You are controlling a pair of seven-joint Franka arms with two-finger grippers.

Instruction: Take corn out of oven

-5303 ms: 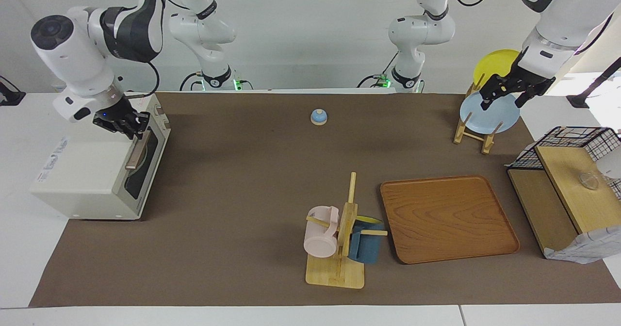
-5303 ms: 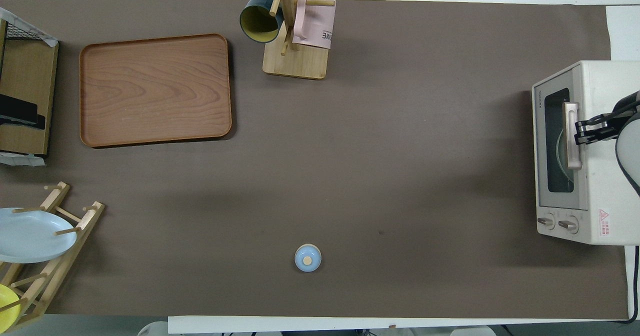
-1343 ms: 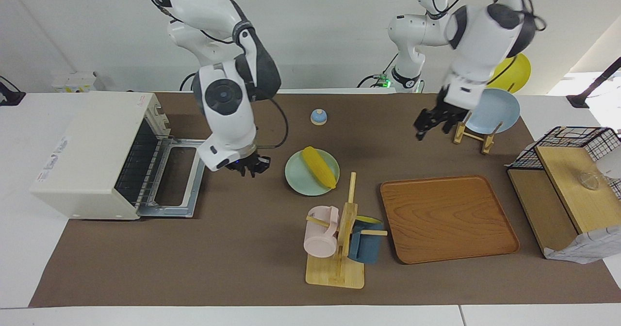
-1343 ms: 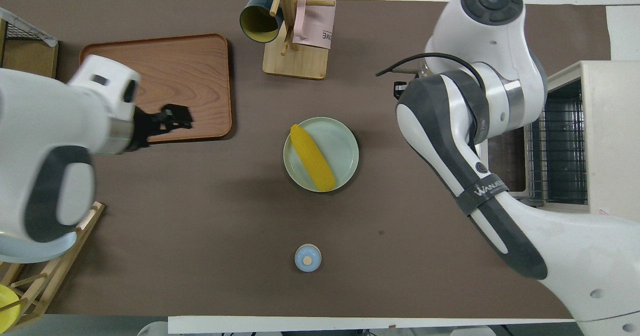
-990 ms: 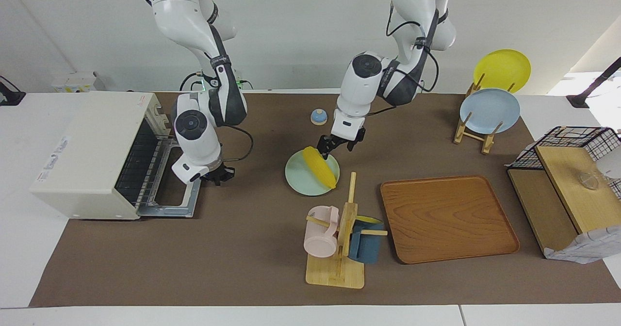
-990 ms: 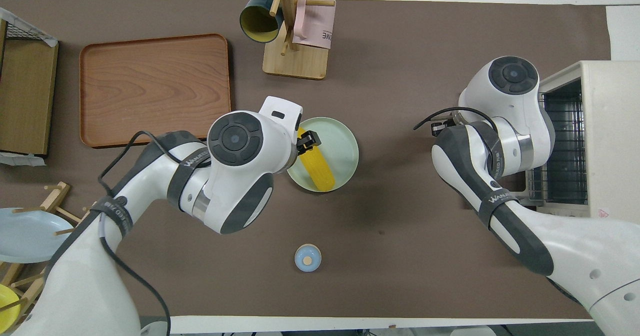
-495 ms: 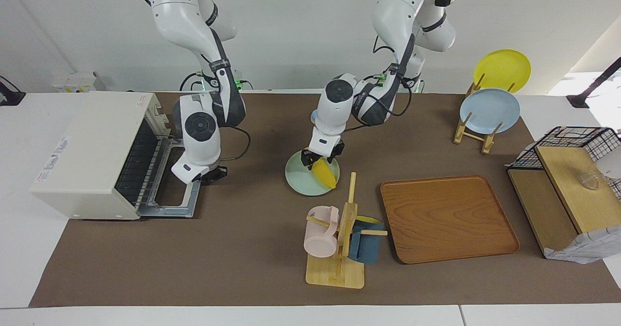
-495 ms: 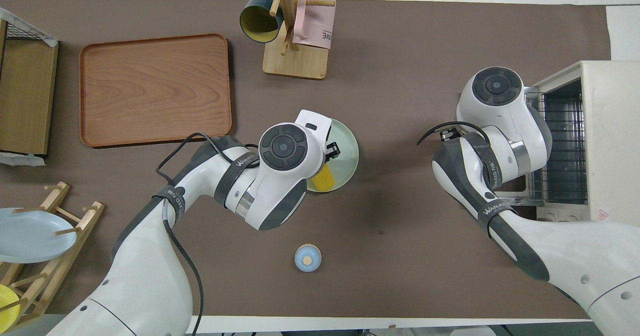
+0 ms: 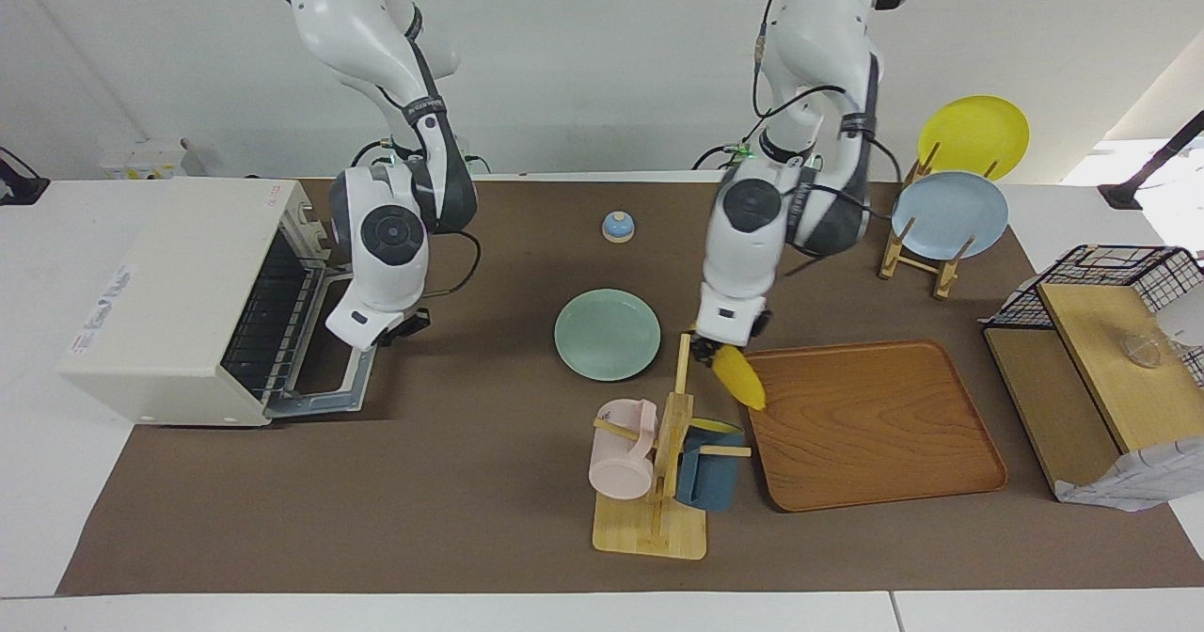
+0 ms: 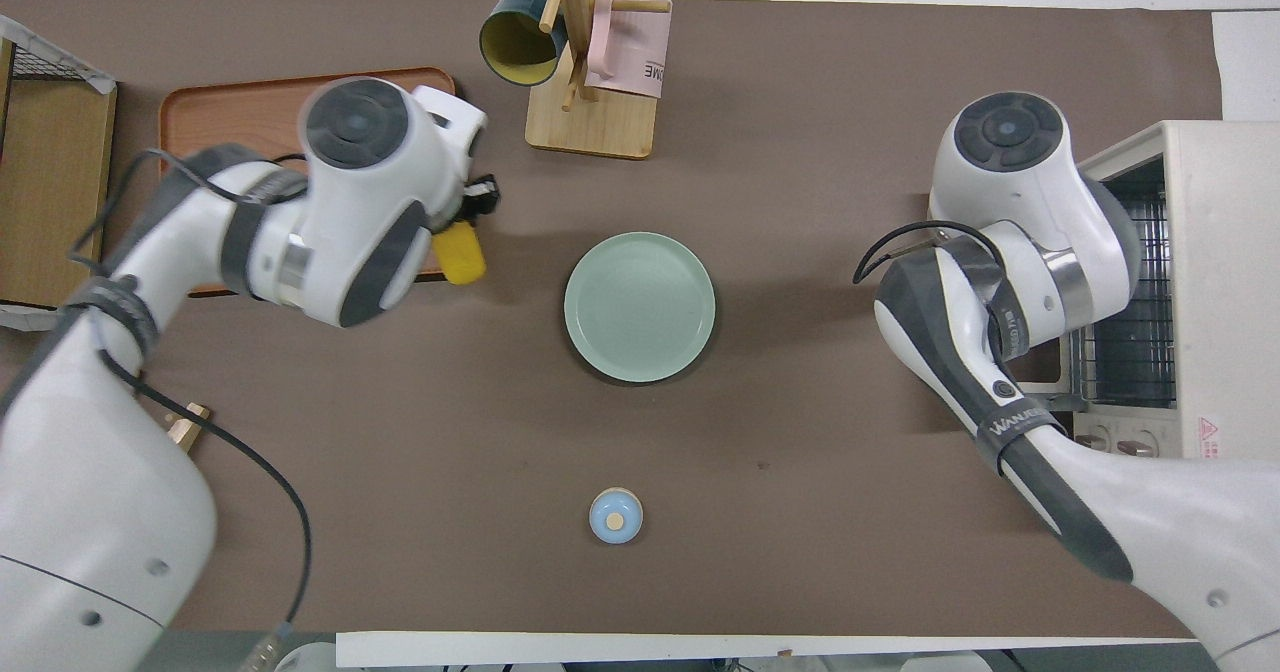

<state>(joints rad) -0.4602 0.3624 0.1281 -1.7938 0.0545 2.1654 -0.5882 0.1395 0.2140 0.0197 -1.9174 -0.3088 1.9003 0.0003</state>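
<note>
Over the rim of the wooden tray (image 9: 870, 422) at the left arm's end of the table, the left gripper (image 9: 712, 350) is clamped on the corn (image 9: 738, 377), which hangs tilted. Lowering it squarely onto the tray before letting go should stop it rolling. Mid-table, the green plate (image 9: 607, 334) holds nothing. At the right arm's end, the right gripper (image 9: 403, 323) is moving at the door of the oven (image 9: 179, 298), fingers unreadable; its rack looks bare.

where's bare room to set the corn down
The wooden tray under the left gripper, which holds the corn, is bare; so is the green plate. Crowded: the mug rack beside the tray, and at the oven door, the right gripper.
</note>
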